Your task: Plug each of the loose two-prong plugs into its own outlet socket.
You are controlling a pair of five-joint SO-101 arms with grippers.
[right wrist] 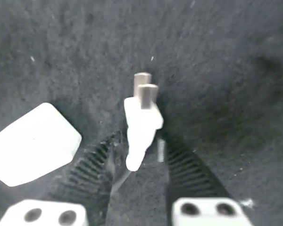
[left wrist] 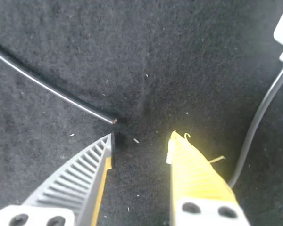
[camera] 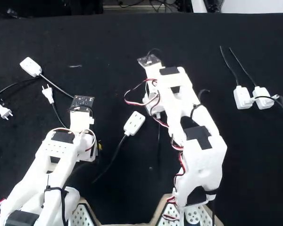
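Between the right tool's parted fingers, the plug aims its prongs straight ahead; the outlet socket lies beside the plug, off-axis.

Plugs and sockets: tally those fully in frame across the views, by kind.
loose plugs, left side: 2
plug between right gripper's open fingers: 1
lone sockets: 2
white blocks side by side, far right: 2
Total: 7

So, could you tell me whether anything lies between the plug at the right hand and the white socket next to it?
Nothing visible does. The plug, between the right hand's parted fingers with its prongs pointing ahead, is apart from the socket, and only bare black cloth shows between them.
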